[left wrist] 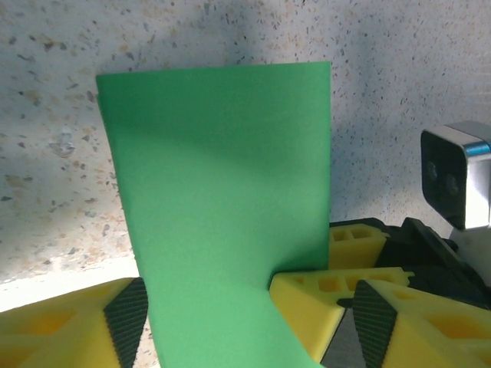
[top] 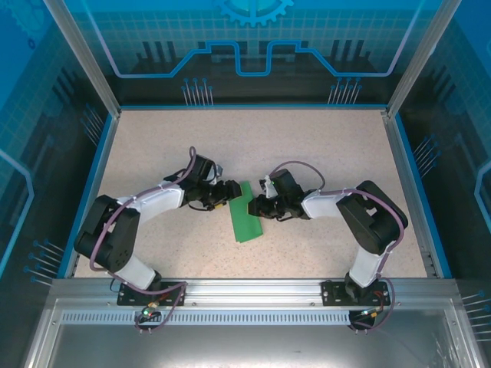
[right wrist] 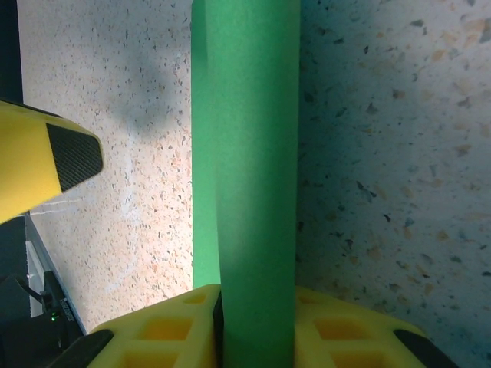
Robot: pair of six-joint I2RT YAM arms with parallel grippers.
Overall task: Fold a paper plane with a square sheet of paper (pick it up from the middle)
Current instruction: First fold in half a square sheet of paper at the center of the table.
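Note:
The square sheet of paper point(top: 245, 212), bright green, is bent over into a narrow strip near the table's middle. My right gripper point(top: 258, 205) is part open around one long edge of it. In the right wrist view the yellow fingers point(right wrist: 173, 330) stand part open around the doubled-over paper point(right wrist: 249, 169), which runs straight away from them. My left gripper point(top: 229, 193) stands open astride the paper point(left wrist: 222, 192). Its black pads point(left wrist: 126, 318) sit on either side, with a gap on the right where the right gripper's yellow fingertips point(left wrist: 337, 287) stand around the sheet. The paper plane is not made yet.
The speckled beige table point(top: 322, 146) is walled by blue panels, with a metal rail point(top: 253, 290) along the near edge. The right wrist's camera housing point(left wrist: 456, 176) sits close beside the left gripper. One left finger point(right wrist: 50, 165) reaches into the right wrist view.

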